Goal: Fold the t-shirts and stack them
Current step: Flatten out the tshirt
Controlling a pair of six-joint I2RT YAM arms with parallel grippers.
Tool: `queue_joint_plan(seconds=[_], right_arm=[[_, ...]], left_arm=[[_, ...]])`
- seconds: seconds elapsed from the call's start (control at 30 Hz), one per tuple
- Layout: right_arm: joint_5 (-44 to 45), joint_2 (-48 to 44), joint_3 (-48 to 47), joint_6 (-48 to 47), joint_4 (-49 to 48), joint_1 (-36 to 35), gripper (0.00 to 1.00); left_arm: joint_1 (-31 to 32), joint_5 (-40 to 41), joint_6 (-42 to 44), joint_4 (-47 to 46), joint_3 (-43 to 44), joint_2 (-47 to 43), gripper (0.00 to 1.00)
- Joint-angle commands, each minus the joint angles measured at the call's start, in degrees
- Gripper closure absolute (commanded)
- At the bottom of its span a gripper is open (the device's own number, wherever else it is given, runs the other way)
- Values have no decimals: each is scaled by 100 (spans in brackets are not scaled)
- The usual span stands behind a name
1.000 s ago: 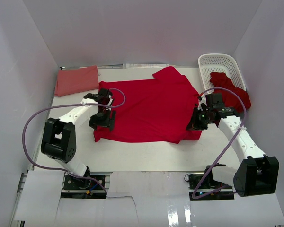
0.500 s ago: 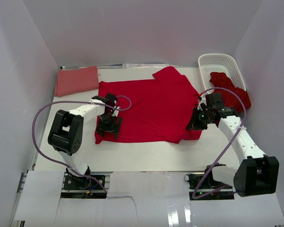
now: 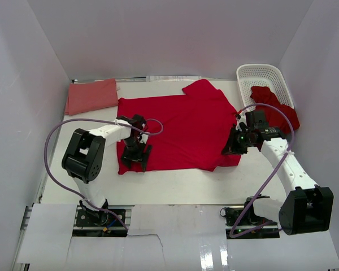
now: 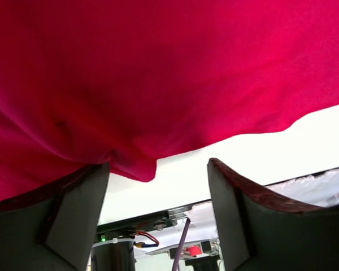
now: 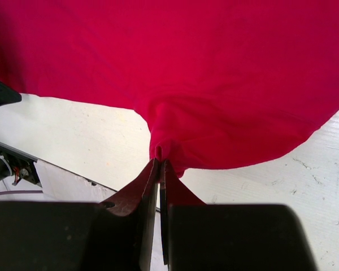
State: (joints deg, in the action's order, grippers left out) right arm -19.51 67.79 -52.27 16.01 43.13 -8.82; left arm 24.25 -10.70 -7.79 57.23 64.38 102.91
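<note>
White lattice basket (image 3: 265, 76) at far right

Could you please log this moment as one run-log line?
left tool: open at near-left hem of red t-shirt | right tool: shut on its near-right hem | pink t-shirt: folded, far left

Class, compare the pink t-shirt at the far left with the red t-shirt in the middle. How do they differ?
The pink t-shirt is folded small; the red t-shirt lies spread flat. The pink is pale salmon, the red bright crimson. The right hand pinches the red one's edge; nothing touches the pink one. Both are plain and on the table.
</note>
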Motion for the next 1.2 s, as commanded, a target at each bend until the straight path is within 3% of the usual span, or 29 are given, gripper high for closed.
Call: queue_joint_plan(seconds=[0.0, 0.13, 0.2, 0.3, 0.37, 0.47, 0.5, 0.53, 0.67, 0.7, 0.73, 0.8, 0.9, 1.0, 1.07, 1.17], right_arm=[[-97, -29, -222, -46, -95, -41, 92], [-115, 32, -196, 7, -147, -102, 92], [-106, 41, -213, 34, -165, -155, 92], [-53, 50, -266, 51, -147, -243, 92], [-44, 41, -284, 78, -130, -287, 92], [17, 33, -345, 95, -86, -322, 92], [35, 15, -354, 104, -77, -322, 92], [52, 15, -363, 113, -86, -331, 92], [35, 33, -424, 122, -51, -348, 92], [43, 33, -442, 122, -42, -349, 92], [44, 41, -494, 122, -33, -357, 92], [61, 67, -556, 95, 19, -357, 92], [52, 120, -653, 52, 63, -375, 92], [26, 173, -740, -19, 134, -392, 92], [-9, 199, -776, -54, 143, -410, 92], [-53, 270, -820, -124, 221, -463, 92]], left_arm=[[71, 372, -29, 7, 180, -392, 18], [-377, 797, -152, 25, 154, -1229, 17], [-421, 982, -187, 34, 171, -1457, 11], [-474, 1490, -328, 77, 180, -1511, 4], [-509, 1422, -302, 69, 172, -1494, 5], [-509, 1211, -241, 42, 163, -1450, 17], [-509, 1184, -240, 34, 154, -1441, 32], [-509, 1228, -249, 34, 145, -1423, 39], [-509, 1754, -328, -10, 84, -1502, 48], [-509, 1869, -311, -45, 57, -1511, 45], [-500, 2061, -302, -37, 57, -1511, 20], [-509, 2151, -206, -106, 40, -1564, 13], [-500, 1633, 304, -221, -39, -1756, 3], [-509, 1808, 524, -230, -31, -1862, 2], [-500, 1825, 1190, -143, -127, -1863, 6], [-465, 2275, 1272, -37, -268, -1661, 9]])
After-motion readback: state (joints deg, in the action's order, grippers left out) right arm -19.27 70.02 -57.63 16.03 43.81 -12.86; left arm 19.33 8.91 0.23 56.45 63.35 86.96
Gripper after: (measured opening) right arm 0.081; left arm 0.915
